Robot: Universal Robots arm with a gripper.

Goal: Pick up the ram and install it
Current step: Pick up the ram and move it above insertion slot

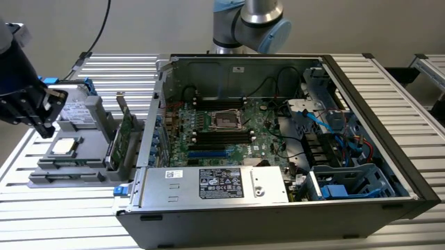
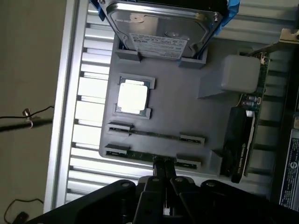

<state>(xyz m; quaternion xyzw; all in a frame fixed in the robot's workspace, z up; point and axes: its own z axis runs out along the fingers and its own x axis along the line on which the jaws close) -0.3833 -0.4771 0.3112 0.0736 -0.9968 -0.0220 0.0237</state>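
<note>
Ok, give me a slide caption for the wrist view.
Gripper, jaws shut, poised at a ram stick in the gray tray that also holds a processor and a hard drive.

Toward the surface's exterior-view-left edge, holder carrying hard drive behind, processor mid, ram in front, computer case alongside.

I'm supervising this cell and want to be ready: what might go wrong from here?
The gripper is shut and empty above the ram in the grey tray; a shallow hold later may let it tilt or slip. The second stick lies close alongside and might be snagged.
</note>
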